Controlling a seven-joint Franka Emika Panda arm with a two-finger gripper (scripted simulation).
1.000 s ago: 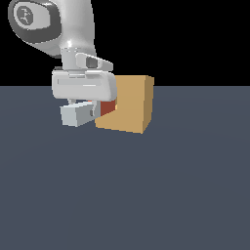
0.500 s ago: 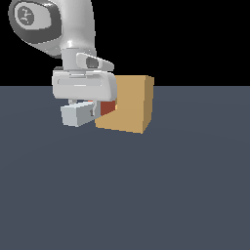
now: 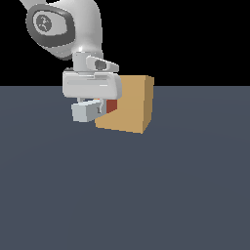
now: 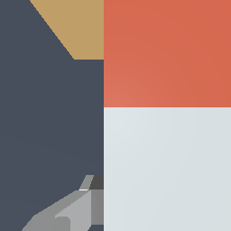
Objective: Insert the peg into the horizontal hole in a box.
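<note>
red tip of the peg point(image 3: 112, 105) sits right against the tan box point(image 3: 132, 105) face on the exterior view's left, with the fingers point(image 3: 93, 108) clamped on its pale end, held level presumably to suit the sideways hole.

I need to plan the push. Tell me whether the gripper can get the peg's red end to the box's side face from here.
Probably yes. The gripper holds the peg with its red end already against the box; nothing visible lies between them. The hole itself is hidden.

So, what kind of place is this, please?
Most likely a simulated test scene, not a real room: a flat grey floor under a black void, with only the arm's gripper, a peg and a plain tan box.
</note>
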